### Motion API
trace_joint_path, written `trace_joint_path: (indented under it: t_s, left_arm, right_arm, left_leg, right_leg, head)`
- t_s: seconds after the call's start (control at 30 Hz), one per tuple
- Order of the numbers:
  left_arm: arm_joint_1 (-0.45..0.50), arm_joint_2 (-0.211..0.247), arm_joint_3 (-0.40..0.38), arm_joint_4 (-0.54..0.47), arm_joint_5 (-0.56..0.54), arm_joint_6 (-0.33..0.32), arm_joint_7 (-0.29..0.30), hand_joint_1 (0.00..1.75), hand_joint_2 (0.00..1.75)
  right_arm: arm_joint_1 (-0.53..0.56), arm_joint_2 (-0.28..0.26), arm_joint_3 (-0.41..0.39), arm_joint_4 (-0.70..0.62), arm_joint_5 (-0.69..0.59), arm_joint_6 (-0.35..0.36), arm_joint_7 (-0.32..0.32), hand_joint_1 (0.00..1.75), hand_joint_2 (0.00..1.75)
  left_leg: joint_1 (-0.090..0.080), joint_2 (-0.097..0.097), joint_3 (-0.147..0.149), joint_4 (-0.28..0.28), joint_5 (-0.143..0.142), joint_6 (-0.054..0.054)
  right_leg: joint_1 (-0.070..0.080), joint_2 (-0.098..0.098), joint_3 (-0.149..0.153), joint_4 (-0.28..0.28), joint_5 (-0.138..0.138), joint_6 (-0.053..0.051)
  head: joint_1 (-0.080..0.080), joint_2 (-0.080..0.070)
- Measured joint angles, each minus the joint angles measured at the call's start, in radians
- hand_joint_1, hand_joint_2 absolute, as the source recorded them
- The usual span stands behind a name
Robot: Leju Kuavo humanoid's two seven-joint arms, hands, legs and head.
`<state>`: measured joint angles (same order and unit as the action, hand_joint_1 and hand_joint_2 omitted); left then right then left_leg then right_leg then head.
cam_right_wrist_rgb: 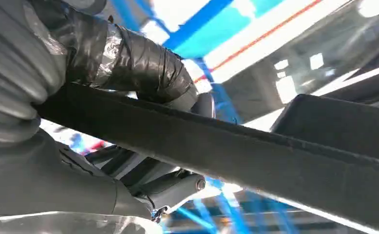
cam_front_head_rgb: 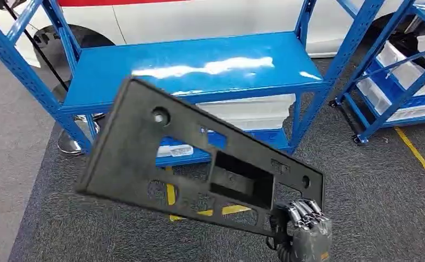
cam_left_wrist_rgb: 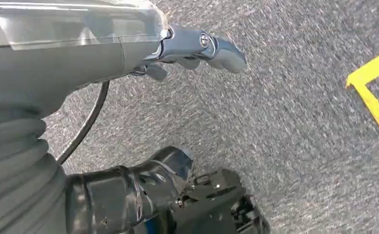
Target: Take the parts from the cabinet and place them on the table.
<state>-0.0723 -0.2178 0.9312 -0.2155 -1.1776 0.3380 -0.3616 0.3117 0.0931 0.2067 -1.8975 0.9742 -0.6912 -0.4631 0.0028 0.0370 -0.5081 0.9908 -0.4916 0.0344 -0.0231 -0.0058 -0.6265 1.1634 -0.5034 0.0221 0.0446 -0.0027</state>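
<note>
Right hand (cam_front_head_rgb: 307, 232) fingers (cam_front_head_rgb: 304, 212) clamped on black panel (cam_front_head_rgb: 161, 164) edge, left hand (cam_left_wrist_rgb: 187, 48) fingers loosely curled, holding nothing

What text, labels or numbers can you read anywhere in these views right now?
None is readable.
White label on the lower blue shelf: print too small and blurred.
Black part held by the right hand: no readable marking.
Yellow floor tape: plain lines, no lettering.

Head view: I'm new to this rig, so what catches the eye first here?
A large black part with holes and cut-outs, held tilted in mid-air in front of the blue rack. The right hand grips its lower right corner. Behind, the rack's glossy top shelf reflects light, above grey carpet with yellow tape.
</note>
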Motion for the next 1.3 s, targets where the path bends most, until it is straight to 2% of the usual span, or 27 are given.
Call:
trace_joint_path:
  t_s: [0.03, 0.07, 0.1, 0.2, 0.23, 0.27, 0.3, 0.37, 0.4, 0.43, 0.47, 0.53, 0.57, 0.67, 0.7, 0.73, 0.77, 0.8, 0.87, 0.9, 0.93, 0.97, 1.03, 1.07, 1.1, 1.23, 1.3]
  left_arm:
    - [0.000, 0.000, 0.001, 0.000, 0.000, 0.000, 0.000, 0.00, 1.75]
    - [0.000, 0.000, 0.003, 0.000, 0.000, 0.000, 0.000, 0.00, 1.75]
    - [-0.001, 0.000, 0.005, 0.000, 0.001, 0.001, 0.000, 0.00, 1.75]
    - [-0.002, 0.000, 0.011, 0.000, 0.001, 0.003, -0.001, 0.00, 1.75]
    - [-0.002, 0.000, 0.013, 0.000, 0.001, 0.004, -0.001, 0.00, 1.75]
    - [-0.002, 0.000, 0.015, 0.000, 0.001, 0.004, -0.001, 0.00, 1.75]
    - [-0.002, 0.000, 0.017, 0.000, 0.001, 0.004, -0.001, 0.00, 1.75]
    - [-0.001, 0.000, 0.019, 0.000, 0.001, 0.005, -0.002, 0.00, 1.75]
    - [0.001, 0.000, 0.019, 0.000, 0.001, 0.005, -0.002, 0.00, 1.75]
    - [0.002, 0.000, 0.019, 0.000, 0.001, 0.005, -0.001, 0.00, 1.75]
    - [0.003, 0.000, 0.019, 0.000, 0.001, 0.005, -0.001, 0.00, 1.75]
    - [0.002, 0.000, 0.019, 0.000, 0.001, 0.006, -0.001, 0.00, 1.75]
    - [0.002, 0.000, 0.020, 0.000, 0.001, 0.006, -0.001, 0.00, 1.75]
    - [-0.001, 0.000, 0.021, 0.000, 0.001, 0.007, -0.003, 0.00, 1.75]
    - [-0.001, 0.000, 0.021, 0.000, 0.001, 0.007, -0.003, 0.00, 1.75]
    - [0.001, 0.000, 0.021, 0.000, 0.001, 0.008, -0.003, 0.00, 1.75]
    - [0.000, -0.001, 0.021, 0.000, 0.001, 0.008, -0.003, 0.00, 1.75]
    - [0.000, -0.002, 0.021, 0.000, 0.001, 0.008, -0.003, 0.00, 1.75]
    - [0.001, -0.002, 0.022, 0.000, 0.001, 0.008, -0.003, 0.00, 1.75]
    - [0.002, -0.002, 0.023, 0.000, 0.001, 0.008, -0.003, 0.00, 1.75]
    - [0.002, -0.002, 0.024, 0.000, 0.001, 0.008, -0.003, 0.00, 1.75]
    - [0.002, -0.002, 0.025, 0.000, 0.001, 0.007, -0.003, 0.00, 1.75]
    - [0.001, -0.003, 0.025, 0.000, 0.001, 0.006, -0.003, 0.00, 1.75]
    - [0.001, -0.003, 0.026, 0.000, 0.001, 0.006, -0.003, 0.00, 1.75]
    - [0.001, -0.003, 0.026, 0.000, 0.001, 0.006, -0.003, 0.00, 1.75]
    - [-0.003, -0.003, 0.027, 0.000, -0.001, 0.006, -0.003, 0.00, 1.75]
    - [-0.004, -0.005, 0.028, 0.000, -0.002, 0.007, -0.003, 0.00, 1.75]
  right_arm:
    - [0.004, 0.007, -0.018, -0.006, -0.012, 0.000, -0.006, 1.75, 1.75]
    - [0.004, 0.013, -0.035, -0.008, -0.022, 0.000, -0.012, 1.75, 1.75]
    - [0.011, 0.021, -0.051, -0.013, -0.030, 0.000, -0.020, 1.75, 1.75]
    - [0.034, 0.041, -0.092, -0.023, -0.041, 0.000, -0.031, 1.75, 1.75]
    - [0.036, 0.046, -0.100, -0.027, -0.041, 0.000, -0.031, 1.75, 1.75]
    - [0.037, 0.051, -0.105, -0.031, -0.042, 0.000, -0.032, 1.75, 1.75]
    - [0.038, 0.057, -0.109, -0.031, -0.042, 0.000, -0.032, 1.75, 1.75]
    - [0.040, 0.063, -0.114, -0.031, -0.042, 0.000, -0.033, 1.75, 1.75]
    - [0.042, 0.064, -0.117, -0.031, -0.042, 0.000, -0.033, 1.75, 1.75]
    - [0.046, 0.066, -0.121, -0.031, -0.042, 0.000, -0.032, 1.75, 1.75]
    - [0.046, 0.066, -0.123, -0.031, -0.042, 0.000, -0.033, 1.75, 1.75]
    - [0.047, 0.067, -0.125, -0.032, -0.042, 0.000, -0.033, 1.75, 1.75]
    - [0.047, 0.069, -0.126, -0.034, -0.042, 0.000, -0.033, 1.75, 1.75]
    - [0.049, 0.075, -0.130, -0.036, -0.049, 0.000, -0.039, 1.75, 1.75]
    - [0.052, 0.077, -0.133, -0.039, -0.056, 0.000, -0.043, 1.75, 1.75]
    - [0.056, 0.078, -0.136, -0.042, -0.064, 0.000, -0.048, 1.75, 1.75]
    - [0.060, 0.078, -0.139, -0.043, -0.076, 0.000, -0.050, 1.75, 1.75]
    - [0.060, 0.078, -0.145, -0.047, -0.088, 0.000, -0.052, 1.75, 1.75]
    - [0.062, 0.079, -0.154, -0.050, -0.113, 0.000, -0.057, 1.75, 1.75]
    - [0.066, 0.079, -0.162, -0.050, -0.124, 0.000, -0.059, 1.75, 1.75]
    - [0.072, 0.079, -0.168, -0.050, -0.134, 0.000, -0.061, 1.75, 1.75]
    - [0.076, 0.079, -0.175, -0.050, -0.143, 0.000, -0.062, 1.75, 1.75]
    - [0.080, 0.081, -0.187, -0.056, -0.171, 0.000, -0.079, 1.75, 1.75]
    - [0.081, 0.088, -0.198, -0.062, -0.196, 0.000, -0.102, 1.75, 1.75]
    - [0.081, 0.098, -0.208, -0.068, -0.223, 0.000, -0.131, 1.75, 1.75]
    - [0.091, 0.148, -0.249, -0.098, -0.299, -0.001, -0.210, 1.75, 1.75]
    - [0.093, 0.173, -0.260, -0.108, -0.314, -0.002, -0.222, 1.75, 1.75]
  left_leg:
    - [0.000, 0.005, -0.001, 0.009, -0.005, -0.006]
    - [-0.008, 0.010, -0.008, 0.018, -0.012, -0.015]
    - [-0.009, 0.013, -0.013, 0.027, -0.015, -0.019]
    - [-0.008, 0.028, -0.010, 0.025, -0.015, -0.029]
    - [-0.004, 0.014, -0.015, 0.034, -0.027, -0.038]
    - [-0.002, -0.008, -0.027, 0.065, -0.055, -0.042]
    - [0.000, -0.020, -0.058, 0.131, -0.097, -0.045]
    - [0.001, -0.027, -0.132, 0.292, -0.167, -0.048]
    - [0.001, -0.028, -0.153, 0.339, -0.175, -0.048]
    - [0.001, -0.028, -0.152, 0.335, -0.155, -0.045]
    - [0.001, -0.029, -0.128, 0.285, -0.118, -0.041]
    - [0.001, -0.048, -0.038, 0.099, -0.019, -0.029]
    - [0.001, -0.079, -0.013, 0.044, -0.020, -0.023]
    - [-0.006, -0.072, -0.011, 0.026, -0.018, -0.021]
    - [-0.008, -0.066, -0.010, 0.020, -0.013, -0.014]
    - [0.005, -0.058, -0.005, -0.001, 0.001, -0.005]
    - [0.001, -0.046, -0.003, -0.008, 0.007, 0.000]
    - [0.000, -0.041, -0.005, -0.009, 0.009, 0.005]
    - [-0.003, -0.022, -0.010, -0.007, 0.010, 0.007]
    - [-0.004, -0.013, -0.013, -0.004, 0.009, 0.008]
    - [-0.004, -0.004, -0.015, -0.002, 0.008, 0.008]
    - [-0.004, 0.004, -0.015, 0.000, 0.006, 0.007]
    - [-0.002, 0.019, -0.015, 0.009, -0.001, 0.000]
    - [-0.004, 0.026, -0.016, 0.018, -0.007, -0.007]
    - [-0.013, 0.029, -0.022, 0.032, -0.015, -0.015]
    - [-0.009, 0.060, -0.016, 0.031, -0.021, -0.030]
    - [-0.001, -0.003, -0.038, 0.086, -0.069, -0.042]
  right_leg:
    - [-0.001, -0.018, 0.042, -0.076, 0.029, 0.000]
    - [0.010, -0.047, 0.051, -0.103, 0.004, -0.007]
    - [0.007, -0.033, 0.045, -0.104, 0.012, -0.021]
    - [0.012, -0.017, 0.039, -0.106, 0.015, -0.036]
    - [0.007, -0.013, 0.039, -0.110, 0.019, -0.044]
    - [0.006, -0.009, 0.037, -0.111, 0.021, -0.049]
    - [0.008, -0.005, 0.034, -0.111, 0.023, -0.055]
    - [0.012, 0.007, 0.028, -0.110, 0.026, -0.058]
    - [0.013, 0.013, 0.027, -0.110, 0.027, -0.060]
    - [0.014, 0.021, 0.027, -0.110, 0.027, -0.059]
    - [0.015, 0.028, 0.029, -0.110, 0.028, -0.059]
    - [0.016, 0.044, 0.034, -0.109, 0.029, -0.058]
    - [0.014, 0.048, 0.032, -0.110, 0.031, -0.054]
    - [0.012, 0.064, 0.020, -0.111, 0.042, -0.036]
    - [0.010, 0.071, 0.021, -0.116, 0.047, -0.028]
    - [0.015, 0.070, 0.020, -0.111, 0.044, -0.023]
    - [0.015, 0.046, 0.009, -0.090, 0.024, -0.021]
    - [0.017, 0.031, -0.014, -0.041, -0.014, -0.021]
    - [0.015, 0.021, -0.083, 0.113, -0.091, -0.014]
    - [0.013, 0.020, -0.107, 0.168, -0.106, -0.011]
    - [0.010, 0.019, -0.110, 0.179, -0.097, -0.008]
    - [0.007, 0.015, -0.087, 0.141, -0.067, -0.005]
    - [0.002, -0.011, 0.004, -0.025, 0.011, -0.002]
    - [0.003, -0.056, 0.038, -0.096, 0.013, -0.004]
    - [0.016, -0.059, 0.039, -0.105, 0.011, -0.015]
    - [0.014, -0.023, 0.031, -0.106, 0.016, -0.042]
    - [0.009, -0.009, 0.031, -0.110, 0.022, -0.052]
  head:
    - [0.000, 0.000]
    - [0.001, 0.000]
    - [-0.003, 0.000]
    - [-0.001, 0.000]
    - [-0.003, 0.000]
    - [-0.002, 0.000]
    - [-0.002, 0.000]
    - [-0.002, 0.000]
    - [-0.003, 0.000]
    - [-0.002, 0.000]
    - [-0.003, 0.000]
    - [-0.002, 0.000]
    - [-0.002, 0.000]
    - [-0.002, 0.000]
    - [-0.002, 0.000]
    - [-0.002, 0.000]
    - [-0.002, 0.000]
    - [-0.001, 0.000]
    - [-0.001, 0.000]
    - [0.000, 0.000]
    - [-0.001, 0.000]
    - [0.000, 0.000]
    - [0.000, 0.000]
    - [0.000, 0.000]
    - [0.000, 0.000]
    - [-0.004, 0.000]
    - [-0.005, 0.000]
